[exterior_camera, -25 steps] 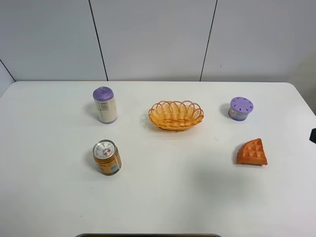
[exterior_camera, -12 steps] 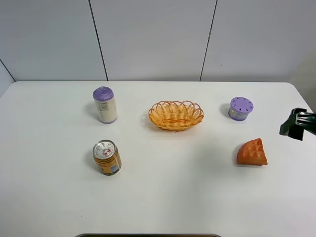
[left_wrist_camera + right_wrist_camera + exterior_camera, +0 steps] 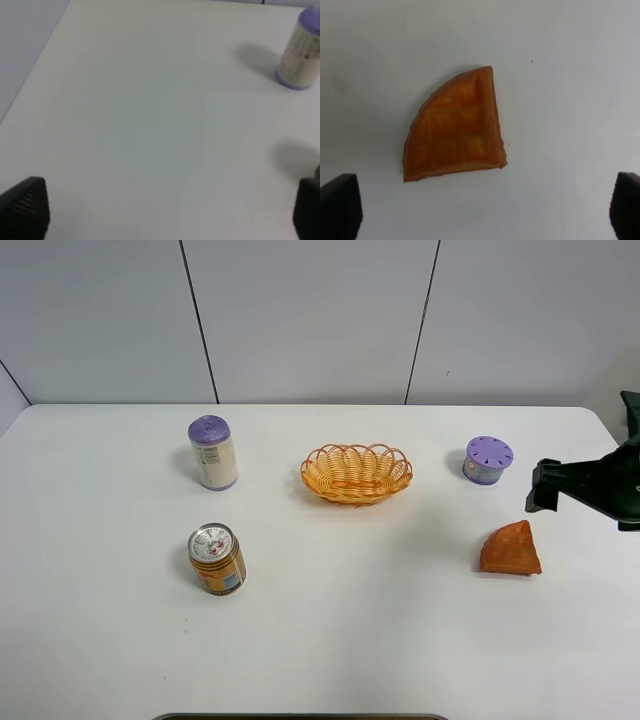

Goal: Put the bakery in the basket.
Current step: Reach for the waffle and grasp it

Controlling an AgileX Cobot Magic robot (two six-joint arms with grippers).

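White surface (image 3: 330,640), bearing: wicker basket (image 3: 356,487) mid-back, waffle wedge (image 3: 511,549) front right, purple pot (image 3: 487,460) behind that, orange can (image 3: 217,559) front left, purple-capped bottle (image 3: 213,452) behind the can. All standing apart.

In the high view the white table (image 3: 400,640) lies bare between the waffle wedge (image 3: 511,549) at lower right and the wicker basket (image 3: 356,472) at centre, which leaves a wide lane. The small purple jar (image 3: 487,459) stands near the lane's upper edge, with the right gripper (image 3: 543,487) just right of it, fingers spread wide. The purple-capped bottle (image 3: 213,452) and the orange can (image 3: 217,559) stand well apart on the left half, off that lane.
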